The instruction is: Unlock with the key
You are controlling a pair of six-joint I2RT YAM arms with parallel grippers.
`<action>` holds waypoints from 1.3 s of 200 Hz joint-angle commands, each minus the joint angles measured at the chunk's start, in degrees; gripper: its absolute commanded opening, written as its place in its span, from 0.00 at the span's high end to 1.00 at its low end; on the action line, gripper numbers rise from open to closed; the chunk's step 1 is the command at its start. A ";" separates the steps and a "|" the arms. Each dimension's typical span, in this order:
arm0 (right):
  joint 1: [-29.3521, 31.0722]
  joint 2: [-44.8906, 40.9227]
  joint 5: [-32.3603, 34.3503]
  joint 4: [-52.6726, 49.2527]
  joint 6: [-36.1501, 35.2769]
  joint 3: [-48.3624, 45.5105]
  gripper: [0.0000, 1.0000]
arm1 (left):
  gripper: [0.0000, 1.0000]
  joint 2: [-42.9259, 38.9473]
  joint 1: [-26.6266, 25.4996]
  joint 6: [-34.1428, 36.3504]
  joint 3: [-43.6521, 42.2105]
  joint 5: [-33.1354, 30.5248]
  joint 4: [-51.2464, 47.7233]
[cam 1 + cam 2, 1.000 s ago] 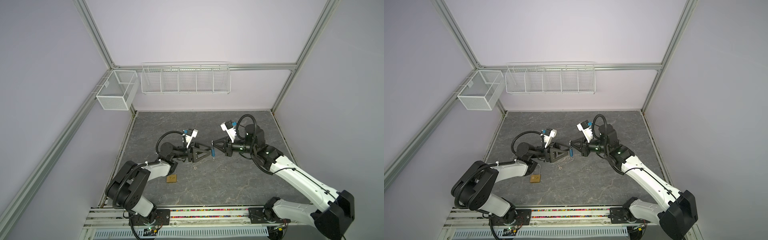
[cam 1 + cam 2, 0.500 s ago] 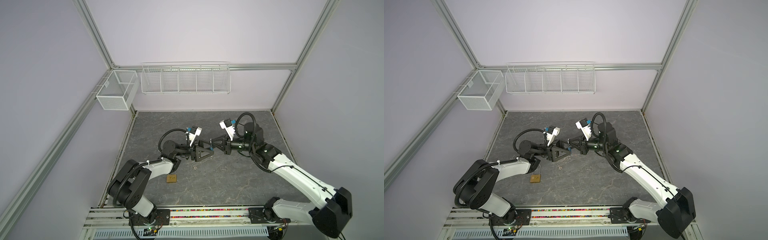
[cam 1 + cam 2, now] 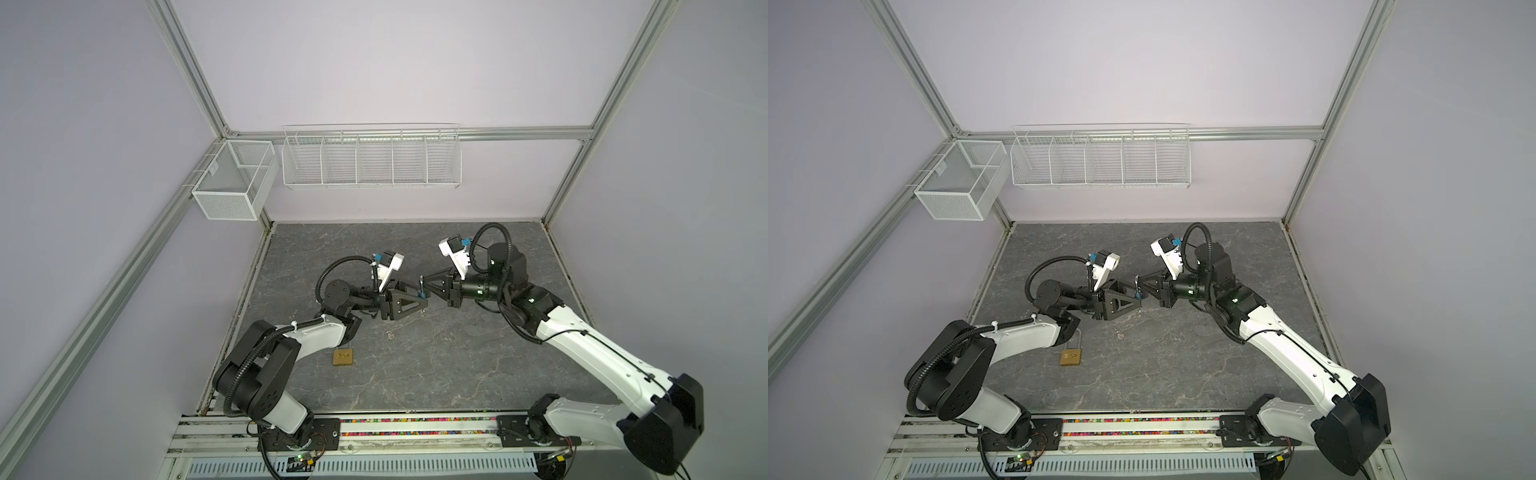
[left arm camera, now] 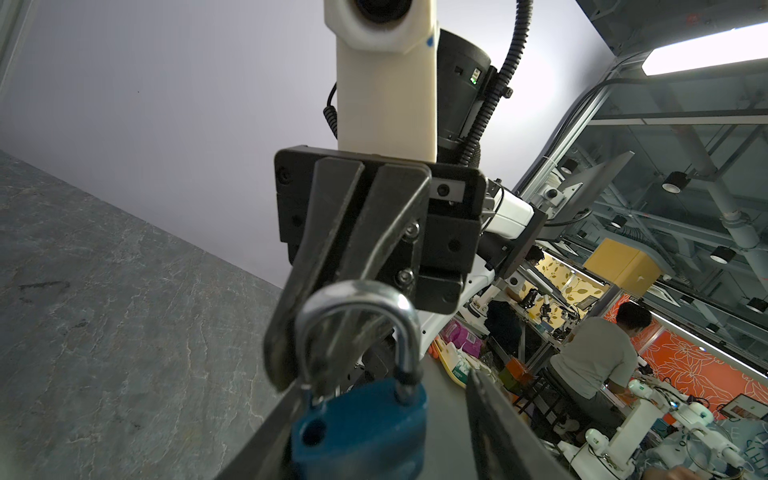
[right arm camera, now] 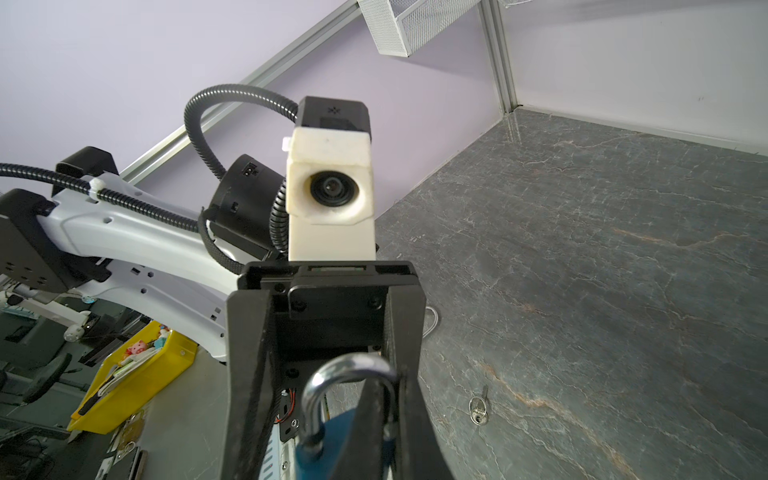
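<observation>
A robotics lab: aluminium frame [image 3: 189,70], person [image 4: 592,357] seated outside.

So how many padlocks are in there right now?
2. A blue padlock hangs in mid-air, its shackle pinched by the right gripper; a brass padlock lies on the table beside the left arm. The arms might hide more.

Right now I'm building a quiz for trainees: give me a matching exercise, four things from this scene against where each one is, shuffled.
Things
1. blue padlock
2. brass padlock
3. key
4. long wire rack

Places
A. hung on the back wall
B. flat on the table beside the left arm
C. in the air, shackle pinched by the right hand
D. on the table, in the open near the middle

Pairs: 1-C, 2-B, 3-D, 4-A
</observation>
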 commanded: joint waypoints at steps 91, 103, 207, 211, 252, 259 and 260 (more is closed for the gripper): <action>-0.57 -0.79 9.24 -5.10 -3.13 2.47 0.93 | 0.59 -1.58 2.20 -3.22 0.37 -0.27 2.54; -0.60 -0.52 10.53 -5.10 -2.73 2.65 0.93 | 0.60 -0.68 2.12 -3.18 0.58 -0.33 2.54; -0.57 1.98 14.81 -6.86 -2.12 4.81 0.93 | 0.82 -10.19 0.05 29.27 3.32 -12.49 -45.83; -0.55 2.17 14.94 -6.91 -2.12 4.85 0.93 | 0.85 -10.99 -0.14 31.48 3.89 -13.68 -49.07; -0.63 5.81 24.00 -10.31 -1.51 7.13 0.93 | 1.00 -13.60 -0.28 37.17 5.51 -25.84 -57.91; -0.70 7.34 26.21 -12.34 -1.58 8.54 0.93 | 1.00 -12.97 -0.10 37.12 6.24 -27.88 -58.29; -0.66 7.59 26.42 -12.46 -1.68 8.76 0.93 | 1.00 -12.79 -0.05 37.12 6.40 -28.14 -58.42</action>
